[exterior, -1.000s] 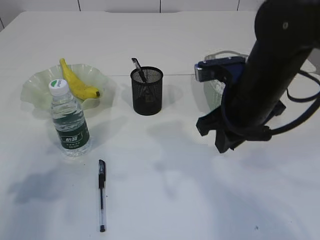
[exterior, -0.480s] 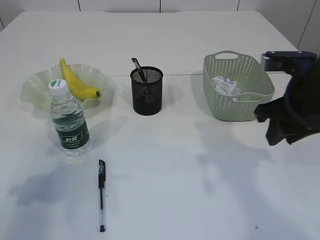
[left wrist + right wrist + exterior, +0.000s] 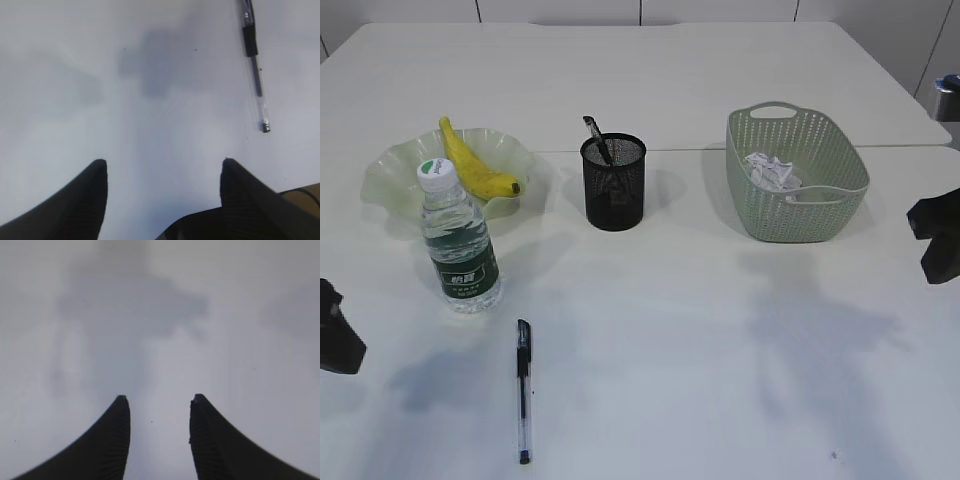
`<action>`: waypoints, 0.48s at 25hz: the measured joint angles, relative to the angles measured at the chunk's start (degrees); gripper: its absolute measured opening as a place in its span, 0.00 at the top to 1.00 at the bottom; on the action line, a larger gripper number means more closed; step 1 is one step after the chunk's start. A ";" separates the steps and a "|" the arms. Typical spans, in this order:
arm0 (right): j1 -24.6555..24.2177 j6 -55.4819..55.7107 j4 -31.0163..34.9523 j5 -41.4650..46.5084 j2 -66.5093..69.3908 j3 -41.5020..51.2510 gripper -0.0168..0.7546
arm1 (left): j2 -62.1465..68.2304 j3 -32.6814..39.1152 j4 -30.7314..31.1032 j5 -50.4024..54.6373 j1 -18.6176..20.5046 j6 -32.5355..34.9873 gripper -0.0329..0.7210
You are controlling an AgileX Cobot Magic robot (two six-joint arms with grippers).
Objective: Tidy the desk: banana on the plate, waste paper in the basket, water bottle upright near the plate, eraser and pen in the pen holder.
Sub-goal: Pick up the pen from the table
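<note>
Since the banana (image 3: 475, 160) lies on the plate (image 3: 390, 175), the waste paper (image 3: 772, 170) sits in the basket (image 3: 800, 215) and the water bottle (image 3: 458, 240) stands upright beside the plate, only the pen (image 3: 523, 388) seems left, flat on the desk (image 3: 720, 350); both jaws stand apart and empty; the left gripper (image 3: 164, 167), near it, should descend astride its barrel, then carry it to the pen holder (image 3: 614, 182).

A broad white worktop (image 3: 720, 360) fills nearly the whole exterior view, crossed by a thin seam (image 3: 680, 150) running left to right. Soft grey shadows (image 3: 815, 335) lie on it under even light. Behind its far edge stand pale wall panels (image 3: 560, 10) split by dark vertical joints.
</note>
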 joint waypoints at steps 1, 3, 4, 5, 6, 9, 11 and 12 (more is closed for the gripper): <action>0.00 0.21 0.00 0.03 -0.17 0.00 0.58 | 0.00 0.00 0.00 -0.56 -2.01 -1.33 0.30; 0.00 0.74 -0.33 0.39 -0.56 0.10 0.58 | -0.04 0.00 0.00 -2.34 -6.03 -4.60 0.30; 0.00 0.91 -0.46 0.47 -0.59 0.05 0.58 | -0.04 0.00 0.31 -3.53 -7.67 -6.22 0.30; 0.00 1.01 -0.72 0.74 -0.69 0.05 0.58 | -0.04 0.00 1.04 -4.66 -9.55 -8.45 0.31; 0.00 1.01 -0.83 1.02 -0.69 0.05 0.58 | -0.04 0.00 1.84 -5.97 -11.29 -11.00 0.32; 0.00 1.03 -0.92 1.79 -0.69 0.05 0.58 | -0.04 0.00 5.55 -9.33 -15.18 -17.95 0.36; 0.00 1.03 -0.92 1.79 -0.69 0.05 0.58 | 0.32 -0.52 7.40 -10.46 -16.78 -21.39 0.37; 0.00 1.03 -0.92 1.89 -0.69 0.05 0.58 | 0.97 -1.25 8.13 -10.68 -17.38 -22.58 0.37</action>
